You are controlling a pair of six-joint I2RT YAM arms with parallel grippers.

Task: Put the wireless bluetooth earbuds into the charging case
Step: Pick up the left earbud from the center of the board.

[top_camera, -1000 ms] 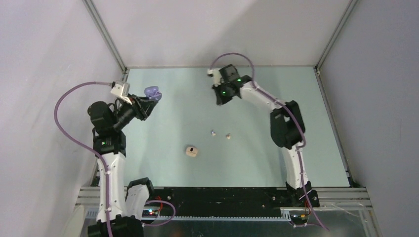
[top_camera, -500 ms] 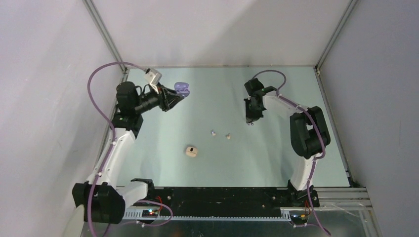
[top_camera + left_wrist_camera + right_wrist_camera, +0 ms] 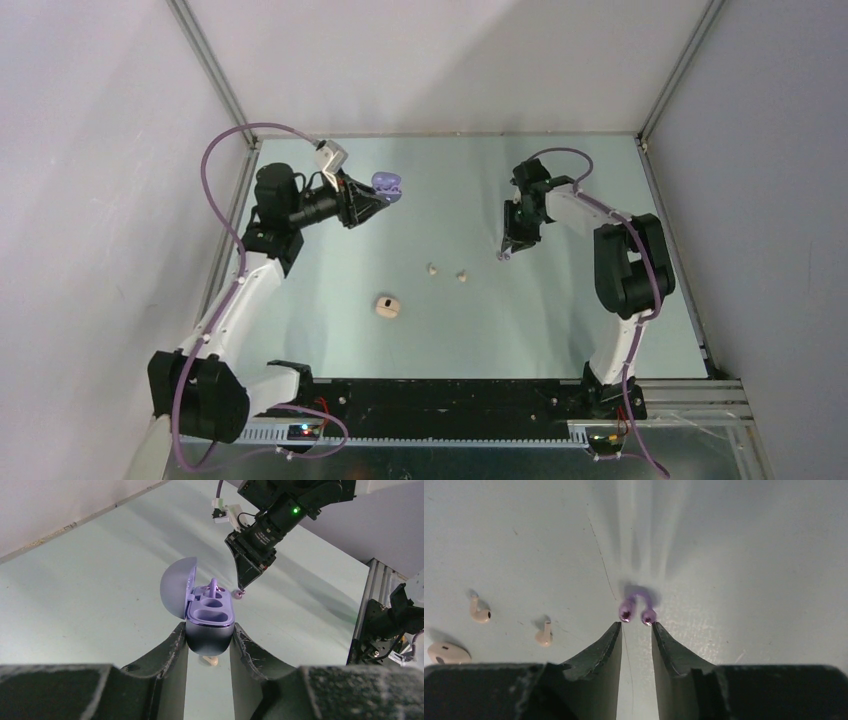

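My left gripper (image 3: 375,196) (image 3: 210,628) is shut on the open purple charging case (image 3: 388,184) (image 3: 210,620) and holds it above the table's far left. A purple earbud (image 3: 213,586) seems to stand in the case's far socket, and the near socket shows empty. Another purple earbud (image 3: 637,606) (image 3: 503,258) (image 3: 239,594) lies on the table just past the tips of my right gripper (image 3: 635,625) (image 3: 506,250). That gripper is open by a narrow gap with nothing between its fingers. Two cream earbuds (image 3: 432,269) (image 3: 462,275) lie mid-table.
A closed cream case (image 3: 387,307) (image 3: 448,653) lies nearer the arms' bases than the cream buds. One cream bud (image 3: 209,661) shows under the held case. The pale green table (image 3: 560,330) is walled on three sides by grey panels.
My right arm swung right and down to the table, its jaws parted, and the purple earbud now lies at its tips. My left arm carried the purple case to the right.
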